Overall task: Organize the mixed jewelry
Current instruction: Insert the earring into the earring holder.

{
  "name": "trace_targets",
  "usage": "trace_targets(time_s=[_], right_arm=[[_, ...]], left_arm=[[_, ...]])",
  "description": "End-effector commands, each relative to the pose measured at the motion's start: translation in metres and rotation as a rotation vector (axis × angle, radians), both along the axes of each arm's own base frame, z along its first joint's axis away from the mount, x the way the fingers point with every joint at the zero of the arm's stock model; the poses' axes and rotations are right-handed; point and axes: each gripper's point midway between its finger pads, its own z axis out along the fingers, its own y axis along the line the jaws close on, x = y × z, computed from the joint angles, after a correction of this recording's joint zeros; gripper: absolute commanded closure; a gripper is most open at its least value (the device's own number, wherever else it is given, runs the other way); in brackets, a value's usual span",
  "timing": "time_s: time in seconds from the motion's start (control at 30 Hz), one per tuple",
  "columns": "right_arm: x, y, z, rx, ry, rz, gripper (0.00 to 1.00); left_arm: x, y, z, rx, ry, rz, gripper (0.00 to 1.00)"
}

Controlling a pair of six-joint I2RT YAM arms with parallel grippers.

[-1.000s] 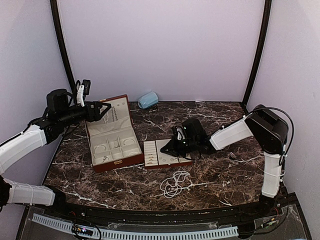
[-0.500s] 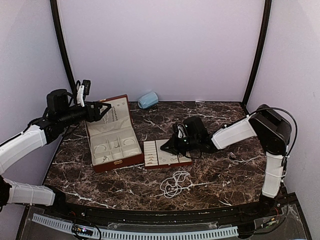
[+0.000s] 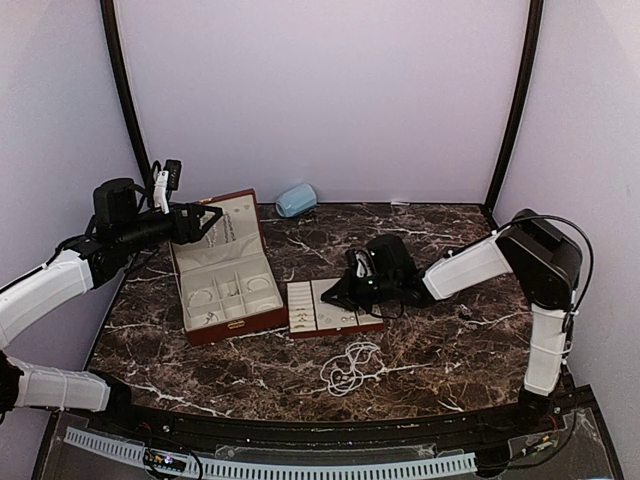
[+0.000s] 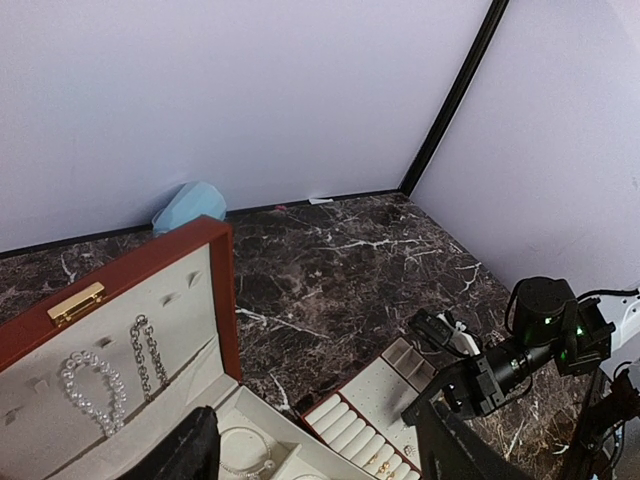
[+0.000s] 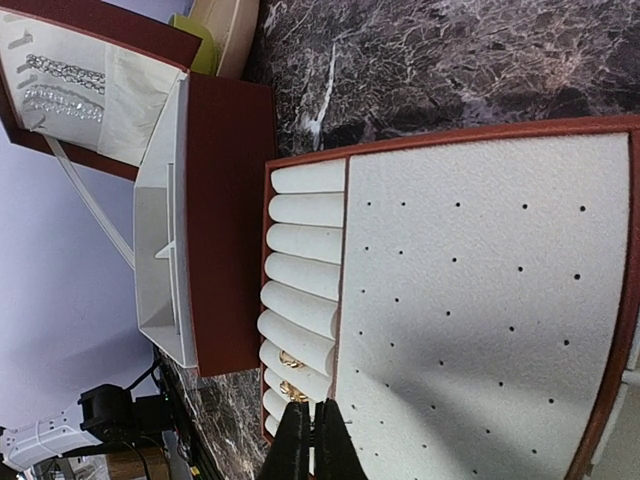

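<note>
Only the right arm has shifted since a second ago; the left arm has not moved. At far left, the left gripper (image 3: 208, 222) hangs beside the raised lid of the open case (image 3: 240, 328), fingers spread and holding nothing. A pearl strand (image 4: 90, 385) and a chain (image 4: 148, 350) hang inside that lid, and a bangle (image 3: 262, 285) lies in a compartment. On the tray (image 5: 480, 300), gold rings (image 5: 290, 360) sit in the rolls. The right gripper (image 5: 306, 412) has its fingers pressed together over the flat pad beside those rolls; whether they pinch a ring I cannot tell. A loose bead strand (image 3: 350, 365) lies on the table (image 3: 450, 340) nearer the arms.
</note>
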Motion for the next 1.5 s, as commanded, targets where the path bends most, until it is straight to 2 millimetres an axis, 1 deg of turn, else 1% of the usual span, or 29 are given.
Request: trace_targets(time_s=[0.0, 0.87, 1.13, 1.47], right_arm=[[0.0, 0.003, -0.006, 0.015, -0.001, 0.01, 0.98], [-0.004, -0.004, -0.02, -0.021, 0.025, -0.01, 0.99], [-0.004, -0.006, -0.019, -0.022, 0.031, -0.022, 0.99], [-0.004, -0.01, -0.023, -0.047, 0.018, -0.025, 0.99]], left_arm=[[-0.003, 0.001, 0.001, -0.006, -0.007, -0.007, 0.3], [-0.004, 0.001, 0.003, -0.009, -0.013, -0.009, 0.3], [-0.005, 0.001, 0.004, -0.01, -0.016, -0.009, 0.3], [-0.005, 0.001, 0.003, -0.01, -0.013, -0.009, 0.3]])
